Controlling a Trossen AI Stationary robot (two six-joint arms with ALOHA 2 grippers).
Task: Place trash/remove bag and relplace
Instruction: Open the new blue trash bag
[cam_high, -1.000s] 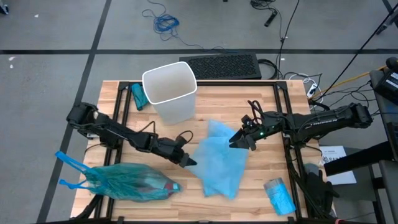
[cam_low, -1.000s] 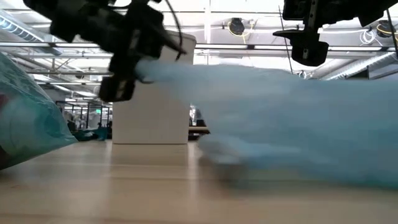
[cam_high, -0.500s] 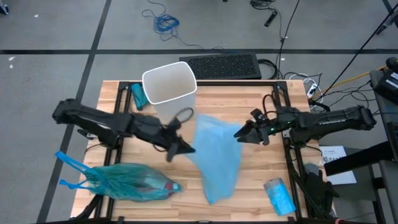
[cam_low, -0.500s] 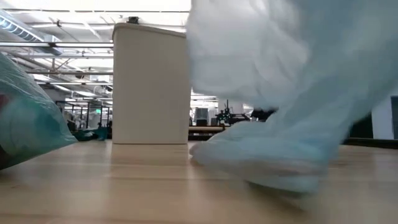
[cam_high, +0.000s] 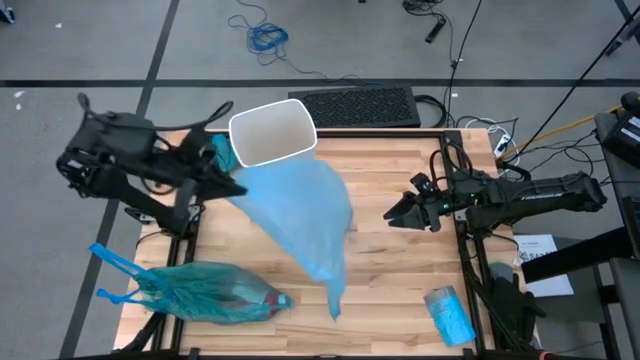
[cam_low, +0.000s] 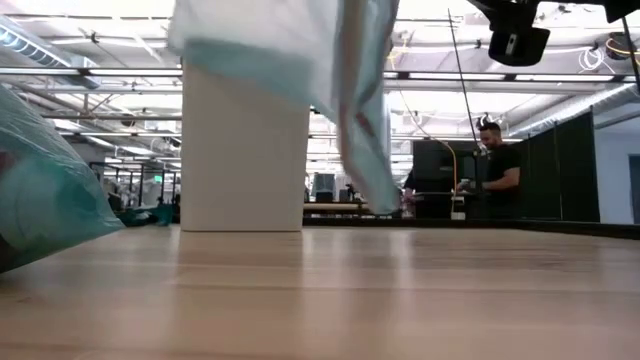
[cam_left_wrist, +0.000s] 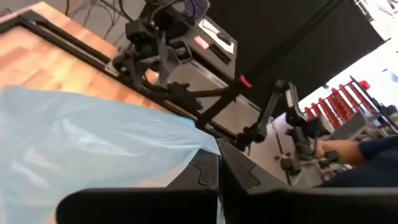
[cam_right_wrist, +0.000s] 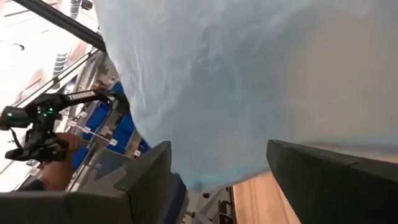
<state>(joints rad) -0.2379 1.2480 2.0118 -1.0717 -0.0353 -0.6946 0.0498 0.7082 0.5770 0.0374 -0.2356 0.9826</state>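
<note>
High view, left gripper (cam_high: 228, 185): fingers pressed together on an edge of the pale blue thin plastic bag (cam_high: 300, 215); since a second ago it has been drawn back from mid-bench toward the left rim, lifted, beside the white open-topped plastic bin (cam_high: 272, 143).
High view, pale blue bag: previously spread flat on the wooden slatted bench (cam_high: 400, 300); now hoisted and draped, its upper part just beside the bin, its tail trailing down toward the bench front.
High view, right gripper (cam_high: 395, 213): fingers spread wide, nothing held; parked over the bench's right side, well apart from the bag.
High view, trash: contained in the knotted teal translucent bag (cam_high: 205, 295) lying at the front left corner, a red-and-white item visible inside.
Low view: lifted bag (cam_low: 330, 70) hanging in front of the bin (cam_low: 243, 150); teal bag's flank (cam_low: 45, 195) at the left; a person in the room behind.
Left wrist view: closed fingers (cam_left_wrist: 214, 177) with blue film (cam_left_wrist: 81, 143) pinched between them.
Right wrist view: open fingers (cam_right_wrist: 152, 177) with blue film (cam_right_wrist: 249, 74) ahead, not touched.
Assessment: full bag judged already removed; the fresh liner is judged gathered for fitting, its mouth not yet over the bin rim.
</note>
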